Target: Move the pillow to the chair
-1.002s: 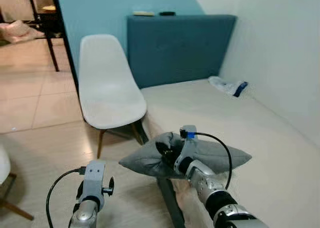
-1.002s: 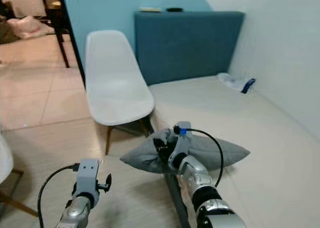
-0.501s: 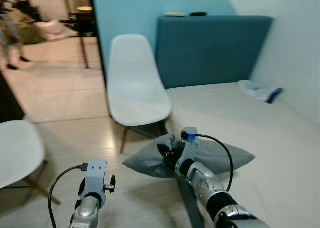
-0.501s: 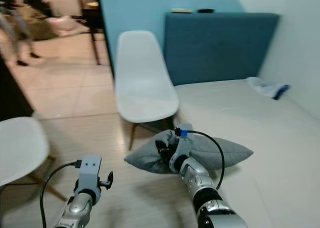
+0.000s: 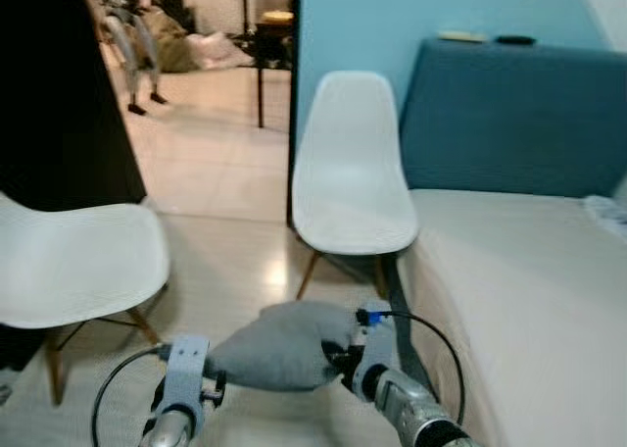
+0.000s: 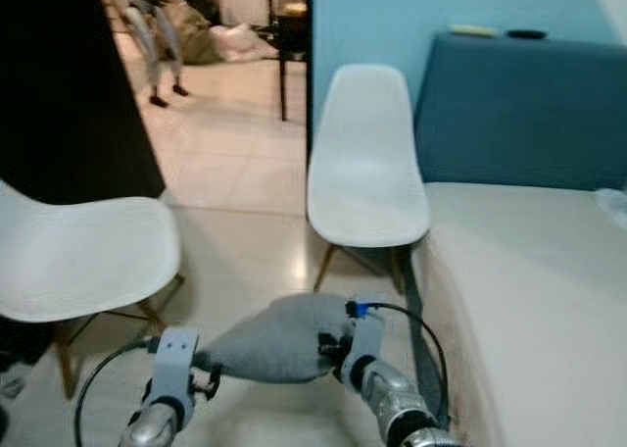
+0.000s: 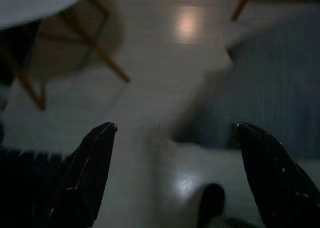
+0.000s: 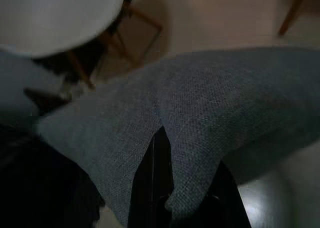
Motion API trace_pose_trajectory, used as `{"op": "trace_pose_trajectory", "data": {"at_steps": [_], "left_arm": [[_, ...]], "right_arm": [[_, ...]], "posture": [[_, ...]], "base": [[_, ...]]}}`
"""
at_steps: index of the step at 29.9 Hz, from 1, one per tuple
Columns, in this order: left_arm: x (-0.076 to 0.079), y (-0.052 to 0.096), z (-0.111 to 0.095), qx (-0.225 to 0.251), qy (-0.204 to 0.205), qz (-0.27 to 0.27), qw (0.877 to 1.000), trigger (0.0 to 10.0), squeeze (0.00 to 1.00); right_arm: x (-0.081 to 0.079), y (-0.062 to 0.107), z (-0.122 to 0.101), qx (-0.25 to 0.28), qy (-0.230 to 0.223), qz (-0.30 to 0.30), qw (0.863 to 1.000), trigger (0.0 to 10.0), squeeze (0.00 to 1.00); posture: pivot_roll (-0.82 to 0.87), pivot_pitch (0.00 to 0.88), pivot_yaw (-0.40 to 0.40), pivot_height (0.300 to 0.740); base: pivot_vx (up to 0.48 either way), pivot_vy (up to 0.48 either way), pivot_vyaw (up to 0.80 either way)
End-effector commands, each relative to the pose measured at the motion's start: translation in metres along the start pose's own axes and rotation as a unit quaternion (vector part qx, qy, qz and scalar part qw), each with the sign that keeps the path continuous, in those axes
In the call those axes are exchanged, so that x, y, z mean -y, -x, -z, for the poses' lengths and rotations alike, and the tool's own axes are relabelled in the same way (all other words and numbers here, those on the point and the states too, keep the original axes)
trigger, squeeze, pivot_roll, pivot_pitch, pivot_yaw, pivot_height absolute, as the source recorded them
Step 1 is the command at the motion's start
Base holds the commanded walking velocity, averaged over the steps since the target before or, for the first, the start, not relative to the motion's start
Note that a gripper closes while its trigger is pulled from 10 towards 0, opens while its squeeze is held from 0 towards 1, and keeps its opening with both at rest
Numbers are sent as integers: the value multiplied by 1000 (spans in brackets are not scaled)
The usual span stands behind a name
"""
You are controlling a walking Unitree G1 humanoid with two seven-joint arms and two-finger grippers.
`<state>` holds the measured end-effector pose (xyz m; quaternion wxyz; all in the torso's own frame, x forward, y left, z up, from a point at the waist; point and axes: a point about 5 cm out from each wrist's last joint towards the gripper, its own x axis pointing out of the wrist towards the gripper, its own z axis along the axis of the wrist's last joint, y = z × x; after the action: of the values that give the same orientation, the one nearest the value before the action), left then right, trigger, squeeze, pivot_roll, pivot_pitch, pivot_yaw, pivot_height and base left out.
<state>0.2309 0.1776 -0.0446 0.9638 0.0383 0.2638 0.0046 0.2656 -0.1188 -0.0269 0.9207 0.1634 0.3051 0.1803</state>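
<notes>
Soft grey fabric pillow (image 6: 274, 337) clamped at one end in the right gripper (image 6: 338, 347), carried above the floor, long axis stretching leftward toward the nearer white moulded-plastic chair (image 6: 83, 256); left gripper (image 7: 175, 133) spread wide, holding nothing.

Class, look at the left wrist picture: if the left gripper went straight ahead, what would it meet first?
Probably the grey pillow; its near corner is just ahead of the open left gripper's right-hand finger, though depth is blurred.

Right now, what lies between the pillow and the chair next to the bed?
In the right eye view, only bare tiled floor lies between the pillow, held in the right hand, and the chair beside the bed.
</notes>
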Motion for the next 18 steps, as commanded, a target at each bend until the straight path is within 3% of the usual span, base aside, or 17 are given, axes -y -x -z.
{"op": "trace_pose_trajectory", "data": {"at_steps": [1,6,9,13,18], "left_arm": [[7,5,16,-37,6,19,999,10000,0],[13,17,42,-97,28,48,994,10000,0],[13,18,44,-104,42,47,993,10000,0],[-2,23,55,-139,80,18,987,10000,0],[-1,27,64,-173,110,11,979,10000,0]], "right_arm": [[8,6,12,-9,-5,22,1000,10000,0],[20,23,53,-84,-17,78,993,10000,0],[21,26,59,-96,-15,87,992,10000,0],[28,40,84,-145,-23,120,982,10000,0],[37,51,96,-180,-1,142,973,10000,0]], "posture": [[131,0,-59,740],[134,0,-58,740],[134,0,-58,740],[146,0,-62,740],[153,0,-59,740]], "base": [[0,0,0],[0,0,0],[0,0,0],[322,0,0],[328,0,0]]}}
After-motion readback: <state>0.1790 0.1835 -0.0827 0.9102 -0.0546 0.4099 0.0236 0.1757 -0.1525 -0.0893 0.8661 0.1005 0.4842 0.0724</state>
